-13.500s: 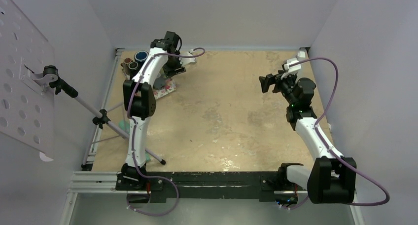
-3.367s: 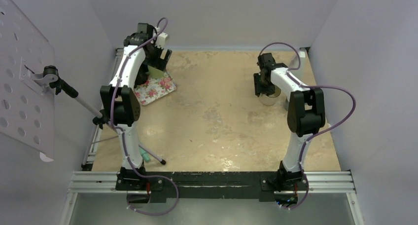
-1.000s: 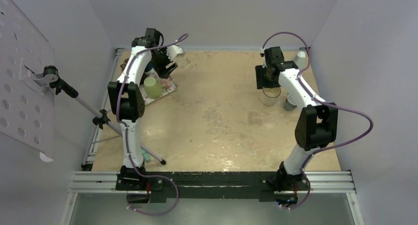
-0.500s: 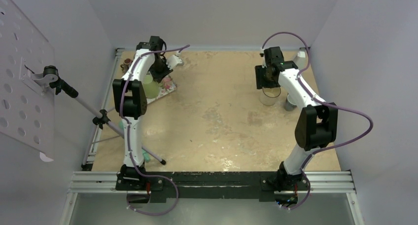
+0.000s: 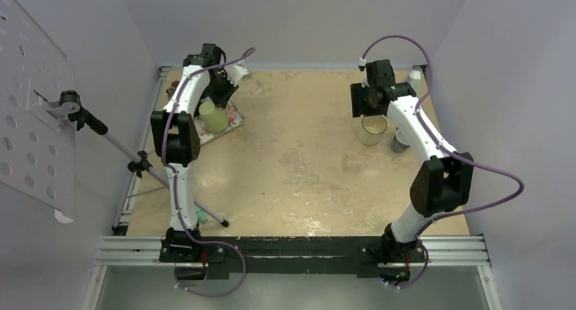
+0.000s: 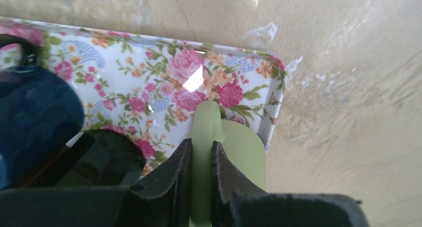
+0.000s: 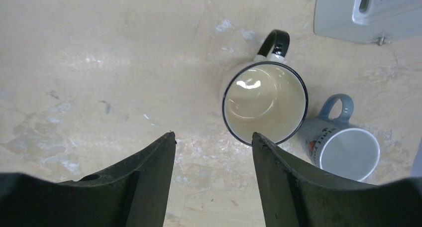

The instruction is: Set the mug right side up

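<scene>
A light green mug [image 5: 213, 117] is over the floral tray [image 5: 231, 118] at the back left. My left gripper [image 5: 221, 96] is shut on its handle [image 6: 201, 132]. In the left wrist view the mug's smooth green body [image 6: 244, 155] shows under the fingers and no opening is visible. A cream mug [image 5: 372, 130] with a black rim and handle stands upright, mouth up [image 7: 263, 102]. My right gripper [image 5: 370, 106] hangs above and just behind it, open and empty [image 7: 213, 137].
A grey-blue mug [image 7: 343, 150] stands upright right of the cream one. A dark blue mug [image 6: 35, 117] sits at the tray's [image 6: 149, 67] left end. A tripod stand [image 5: 142, 164] slants along the table's left edge. A white appliance stands at the back right.
My right gripper has moved down toward the cream mug, which now shows fully. My left gripper has shifted slightly and closed on the green mug's handle.
</scene>
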Controlling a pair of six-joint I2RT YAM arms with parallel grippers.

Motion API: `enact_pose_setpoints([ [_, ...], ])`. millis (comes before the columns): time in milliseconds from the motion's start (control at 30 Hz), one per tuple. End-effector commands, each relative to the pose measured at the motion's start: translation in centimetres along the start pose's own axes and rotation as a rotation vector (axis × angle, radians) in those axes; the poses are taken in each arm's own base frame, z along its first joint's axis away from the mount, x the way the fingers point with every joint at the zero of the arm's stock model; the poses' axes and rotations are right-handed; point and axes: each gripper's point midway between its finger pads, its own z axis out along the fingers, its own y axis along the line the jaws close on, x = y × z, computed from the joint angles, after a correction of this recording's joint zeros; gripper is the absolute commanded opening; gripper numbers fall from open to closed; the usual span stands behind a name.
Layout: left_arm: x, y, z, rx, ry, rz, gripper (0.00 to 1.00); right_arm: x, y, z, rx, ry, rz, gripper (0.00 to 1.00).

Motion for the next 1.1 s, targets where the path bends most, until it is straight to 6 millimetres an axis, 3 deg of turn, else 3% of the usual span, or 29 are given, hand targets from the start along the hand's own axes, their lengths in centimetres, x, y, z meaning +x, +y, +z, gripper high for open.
enact_pose_setpoints([
  [0, -5.4, 1.8, -8.6, -0.151, -0.277, -0.183, 0.00, -4.6, 3.5, -4.3, -0.126, -0.186, -0.017, 0.63],
  [67, -6.4, 1.6, -9.9, -0.160, -0.334, -0.259, 0.00, -5.8, 6.5, -5.5, -0.224, -0.258, -0.034, 0.66],
  [167, -8.9, 0.0, -12.7, -0.086, -0.465, -0.378, 0.00, -7.9, 13.4, -8.3, -0.470, -0.421, -0.059, 0.94],
  [200, -9.7, -0.6, -13.7, -0.059, -0.507, -0.410, 0.00, -8.2, 15.6, -9.3, -0.565, -0.457, -0.055, 0.98],
  [300, -12.0, -2.6, -16.8, 0.025, -0.616, -0.468, 0.00, -8.9, 21.5, -12.6, -0.888, -0.549, -0.010, 0.99],
  [367, -13.2, -4.3, -18.8, 0.099, -0.673, -0.480, 0.00, -9.4, 23.9, -14.6, -1.061, -0.594, 0.027, 0.99],
  [633, -16.0, -8.8, -23.9, 0.294, -0.788, -0.536, 0.00, -10.1, 28.7, -15.9, -1.338, -0.575, 0.078, 0.99],
  [833, -17.1, -10.8, -24.9, 0.398, -0.813, -0.558, 0.00, -10.6, 30.2, -15.3, -1.446, -0.530, 0.121, 0.97],
  [967, -17.8, -11.7, -24.8, 0.438, -0.818, -0.550, 0.00, -10.3, 30.9, -16.2, -1.545, -0.513, 0.124, 0.96],
  [1067, -18.3, -12.7, -24.4, 0.474, -0.811, -0.546, 0.00, -10.5, 31.1, -17.5, -1.600, -0.532, 0.097, 0.85],
])
